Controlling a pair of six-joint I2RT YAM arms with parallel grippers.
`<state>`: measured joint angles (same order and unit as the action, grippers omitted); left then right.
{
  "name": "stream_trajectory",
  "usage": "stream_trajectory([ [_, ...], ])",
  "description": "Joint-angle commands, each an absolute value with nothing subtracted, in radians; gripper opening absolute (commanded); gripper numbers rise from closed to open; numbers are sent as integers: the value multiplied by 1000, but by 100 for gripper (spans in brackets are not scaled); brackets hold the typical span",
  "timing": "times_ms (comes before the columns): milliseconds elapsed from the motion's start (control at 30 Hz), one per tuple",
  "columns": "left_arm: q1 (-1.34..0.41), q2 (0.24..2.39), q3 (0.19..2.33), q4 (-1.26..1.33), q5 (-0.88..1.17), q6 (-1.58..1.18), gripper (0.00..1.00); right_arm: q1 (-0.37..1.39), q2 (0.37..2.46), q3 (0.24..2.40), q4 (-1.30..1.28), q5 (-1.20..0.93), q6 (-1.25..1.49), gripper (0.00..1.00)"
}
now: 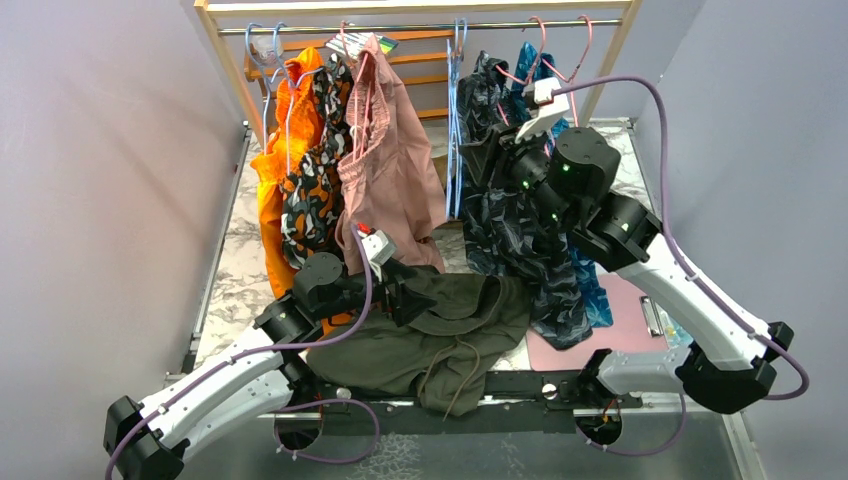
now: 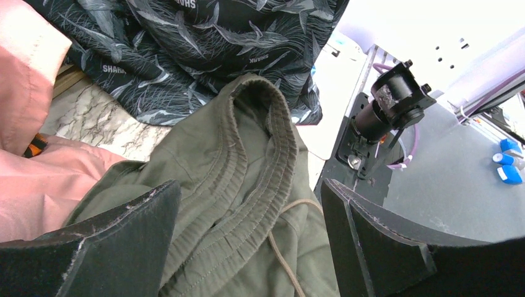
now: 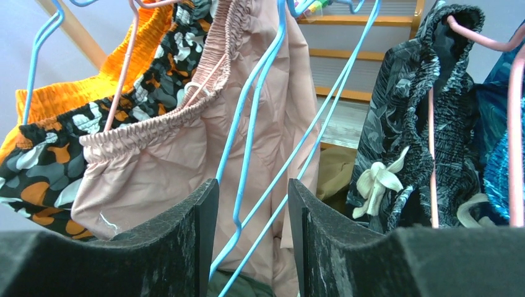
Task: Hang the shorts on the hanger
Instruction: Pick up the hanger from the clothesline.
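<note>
The olive-green shorts (image 1: 440, 335) lie crumpled at the table's near edge, drawstring trailing over it. My left gripper (image 1: 405, 295) hovers low over them, open. In the left wrist view the elastic waistband of the shorts (image 2: 247, 142) runs up between the two spread fingers of my left gripper (image 2: 251, 238), with no pinch on it. A bunch of light-blue wire hangers (image 1: 457, 130) hangs from the rail. My right gripper (image 1: 478, 160) is raised beside them. In the right wrist view the hanger (image 3: 240, 188) wires pass through the gap of my right gripper (image 3: 252, 241), whose jaws stand apart, unclamped.
Orange shorts (image 1: 275, 170), camouflage shorts (image 1: 315, 170) and dusty-pink shorts (image 1: 385, 170) hang left on the wooden rack's rail (image 1: 420, 27). Dark leaf-print shorts (image 1: 520, 240) and blue ones hang right on pink hangers (image 1: 560, 60). A pink mat (image 1: 625, 320) lies at the right.
</note>
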<state>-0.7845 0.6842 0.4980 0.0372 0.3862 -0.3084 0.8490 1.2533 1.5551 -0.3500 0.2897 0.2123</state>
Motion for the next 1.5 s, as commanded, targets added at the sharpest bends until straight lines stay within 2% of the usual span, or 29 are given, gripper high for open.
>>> stream_trajectory([
  [0, -778, 662, 497, 92, 429, -317, 85, 845, 1218, 1574, -392, 264, 176, 49],
  [333, -777, 647, 503, 136, 477, -376, 86, 845, 1232, 1642, -473, 215, 137, 55],
  [700, -778, 697, 473, 148, 466, -355, 86, 845, 1337, 1793, -583, 136, 169, 51],
  [1233, -778, 694, 469, 148, 461, -357, 85, 845, 1384, 1764, -543, 177, 187, 47],
  [1467, -778, 696, 468, 145, 463, -359, 85, 845, 1351, 1753, -506, 141, 199, 52],
])
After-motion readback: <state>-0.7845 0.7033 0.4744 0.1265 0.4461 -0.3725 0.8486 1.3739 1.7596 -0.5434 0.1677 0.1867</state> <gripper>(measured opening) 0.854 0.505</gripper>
